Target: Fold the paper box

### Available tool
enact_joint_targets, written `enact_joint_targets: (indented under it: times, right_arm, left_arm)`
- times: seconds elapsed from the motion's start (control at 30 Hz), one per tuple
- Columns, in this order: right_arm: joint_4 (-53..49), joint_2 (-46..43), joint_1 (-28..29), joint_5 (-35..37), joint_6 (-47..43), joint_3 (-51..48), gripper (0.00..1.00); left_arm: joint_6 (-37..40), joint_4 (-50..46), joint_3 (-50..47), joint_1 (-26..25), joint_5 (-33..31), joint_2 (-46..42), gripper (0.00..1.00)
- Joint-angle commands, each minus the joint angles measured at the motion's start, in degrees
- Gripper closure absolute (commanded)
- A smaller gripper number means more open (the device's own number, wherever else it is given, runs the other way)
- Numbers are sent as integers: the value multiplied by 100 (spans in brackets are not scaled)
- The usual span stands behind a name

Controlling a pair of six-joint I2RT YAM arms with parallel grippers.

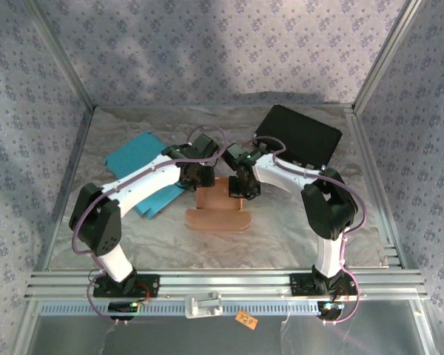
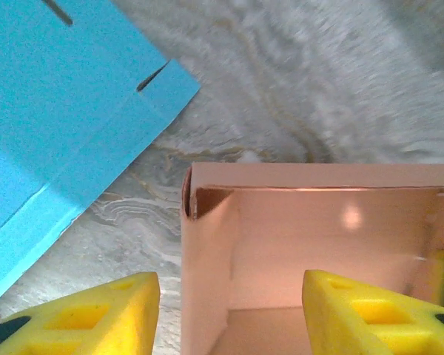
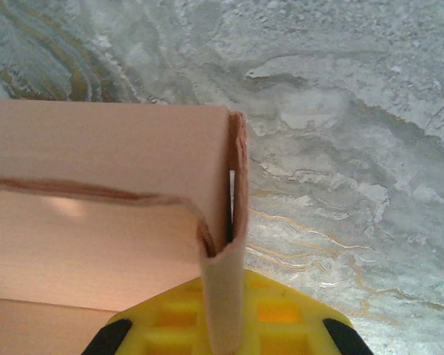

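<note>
Though the box [image 1: 220, 201], just right of the blue sheet [image 1: 137, 159], has its walls standing, you have its flap [image 1: 214, 222] lying flat, unfolded. The left tool [image 2: 229, 303] straddles the sheet-side wall, spread, and the right tool [image 3: 226, 325] pinches the opposite wall.

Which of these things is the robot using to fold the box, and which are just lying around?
For the job:
- pink paper box
- left fingers, open, one on each side of a box wall
- right fingers, pinching a box wall at a corner

Just lying about:
- blue card sheet, flat on the left
- black sheet, flat at the back right
- orange tag, on the near rail
</note>
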Motion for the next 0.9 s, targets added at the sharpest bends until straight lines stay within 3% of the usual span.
enact_joint_targets:
  times: [0.0, 0.2, 0.6, 0.7, 0.87]
  right_arm:
    - [-287, 110, -115, -339, 467, 158, 100]
    - [-252, 117, -63, -315, 643, 200, 100]
    - [-68, -35, 42, -299, 522, -1, 100]
    - [-70, -21, 35, -333, 443, 32, 100]
    - [59, -50, -44, -518, 112, -72, 100]
  left_arm:
    - [-128, -49, 402, 138, 255, -316, 49]
    - [314, -336, 348, 423, 712, -156, 61]
    - [1243, 273, -475, 1100, 1638, 233, 67]
    - [1205, 1063, -912, 1292, 2222, 17, 68]
    - [985, 2275, -1613, 2036, 4081, -319, 64]
